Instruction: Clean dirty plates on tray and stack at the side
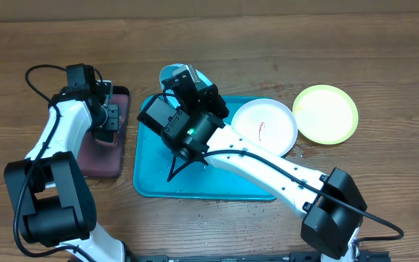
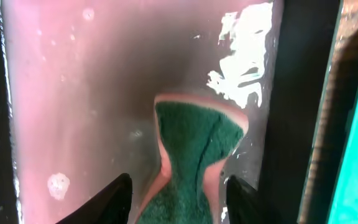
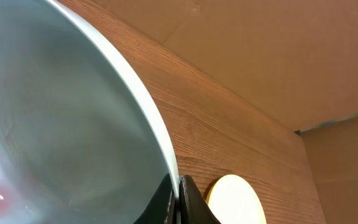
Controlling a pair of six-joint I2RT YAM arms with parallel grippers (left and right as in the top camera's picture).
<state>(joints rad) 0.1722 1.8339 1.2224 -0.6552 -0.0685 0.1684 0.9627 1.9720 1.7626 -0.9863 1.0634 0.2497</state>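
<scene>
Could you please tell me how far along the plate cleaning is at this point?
Apparently done: the yellow-green plate lies on the table beside the turquoise tray, with no smear visible. In hand: the right gripper holds the light blue plate tilted by its rim; the left gripper opens around the sponge in the small tray. Left: the white plate shows a red smear; nothing is stacked.

Turquoise tray, red-smeared white plate, yellow-green plate, teal sponge.

Three plates, two trays, one sponge, two arms
</scene>
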